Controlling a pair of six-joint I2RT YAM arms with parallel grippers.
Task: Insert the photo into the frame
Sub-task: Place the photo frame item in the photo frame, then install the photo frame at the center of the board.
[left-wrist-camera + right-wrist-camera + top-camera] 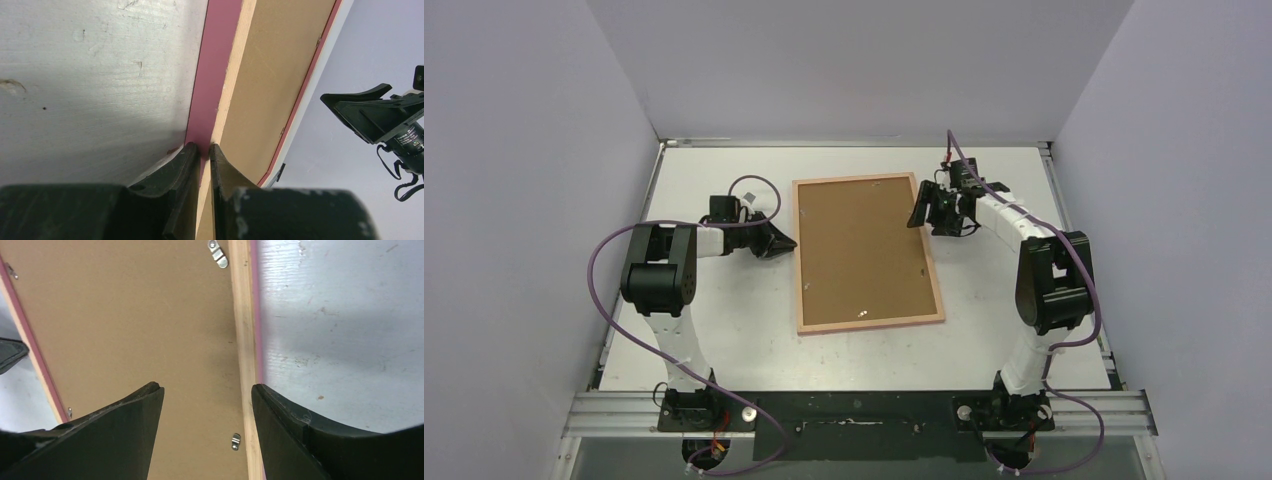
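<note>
Frame (pixel 870 324) lies back-up mid-table, my left gripper (pixel 202 148) pinching its left rail, right gripper (pixel 207 392) spread wide above the right one; photo unseen, and I fear a one-sided pull could skew the frame.

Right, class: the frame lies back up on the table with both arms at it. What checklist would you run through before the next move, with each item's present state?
1. The frame lies back up on the table: ok.
2. Left gripper shut on the frame's left edge: ok.
3. Right gripper open above the frame's right rail: ok.
4. Backing panel sits inside the frame: ok.
5. The photo in place under the panel: cannot tell, as no view shows it.
6. Turn clips closed over the panel: cannot tell.
</note>
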